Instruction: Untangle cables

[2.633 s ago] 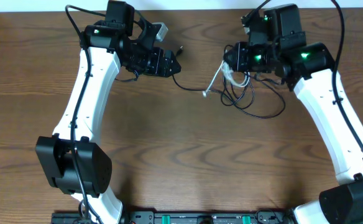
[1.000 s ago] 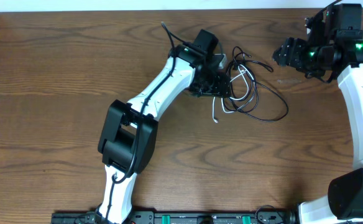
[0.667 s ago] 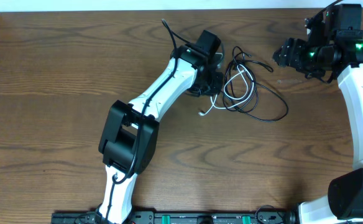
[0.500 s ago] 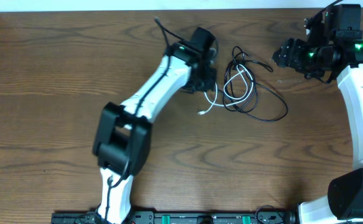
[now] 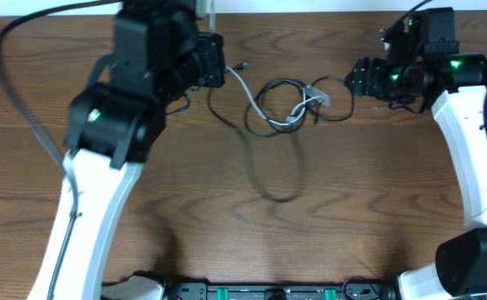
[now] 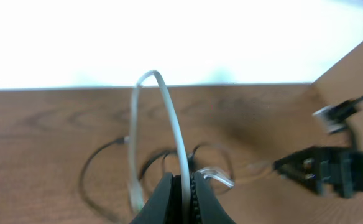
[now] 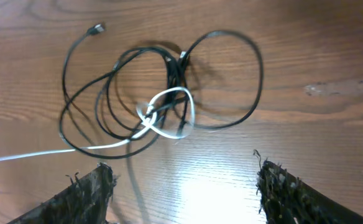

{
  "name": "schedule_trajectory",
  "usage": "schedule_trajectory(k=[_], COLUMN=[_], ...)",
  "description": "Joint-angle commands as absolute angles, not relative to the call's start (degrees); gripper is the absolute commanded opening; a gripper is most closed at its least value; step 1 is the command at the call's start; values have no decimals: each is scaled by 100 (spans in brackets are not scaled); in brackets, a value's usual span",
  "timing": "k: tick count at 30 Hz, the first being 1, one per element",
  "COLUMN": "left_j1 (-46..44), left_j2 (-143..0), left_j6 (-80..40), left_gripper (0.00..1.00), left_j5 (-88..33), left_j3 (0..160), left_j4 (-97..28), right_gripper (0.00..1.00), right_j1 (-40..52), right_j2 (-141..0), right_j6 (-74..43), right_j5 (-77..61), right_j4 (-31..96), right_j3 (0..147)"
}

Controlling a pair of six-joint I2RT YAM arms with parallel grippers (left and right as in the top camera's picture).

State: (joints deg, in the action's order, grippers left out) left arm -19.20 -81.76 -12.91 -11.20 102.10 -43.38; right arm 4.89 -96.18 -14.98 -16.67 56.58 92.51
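Nearest the overhead camera, the left arm (image 5: pixel 110 117) stands raised well above the bench (image 5: pixel 369 217), with its wrist turned toward the far edge. Its jaws are pinched fully together on the white cord (image 6: pixel 173 118), which arches up out of the grip. We judge that this height serves to draw the cord up and clear of the knot. Farther out, the white cord slopes down into the black cords (image 7: pixel 173 73) and loops among them near mid-bench; the tangle is not yet freed. Beyond it, the right arm (image 5: pixel 464 142) reaches in from the right side. Its jaws are spread wide and empty above the tangle, which we judge leaves them ready to pin or take a black strand.
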Motion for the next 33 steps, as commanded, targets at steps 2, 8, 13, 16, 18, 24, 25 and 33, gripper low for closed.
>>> schedule_trajectory(k=[2,8,13,16,18,24,25,33], left_j1=[-1898,-1898,-1898,-1898,-1898,-1898,-1898,-1898], left_j2=[-7948,-7800,-7745,-7743,-7725,-7627,-7614,-7607], left_j6=[-1286,-1431,-1570,-1809,-1922,-2095,-2099,-2110], left_gripper=[7,7,7,7,7,7,7,7], left_j5=[-1138,-1155,-1608,-1610,-1619,-1951,-1951,-1946], left_j3=[10237,10241,10409,10525,10543,10543,10543,10541], left_j4=[-4088,-3450,-2751,-2484,-2281,-1778,-1772,-1955], right_gripper=[73,73,73,73,74,76,76,75], right_j1=[735,1020,1376,1494,1531,1597,1601,2176], right_j2=[-9668,-9736,-10099,-10366,-10506,-10761,-10774,-11327], right_j6=[-1404,-1406,-1404,-1350,-1194,-1076,-1118,-2687], right_j5=[-1643,-1649,-1865,-2097,-2405,-3404,-3524,-3553], right_j4=[5610,5498,5231,5028,4897,4287,4191,3046], right_j3=[9203,9201,9198,9198,9198,9198,9198,9196])
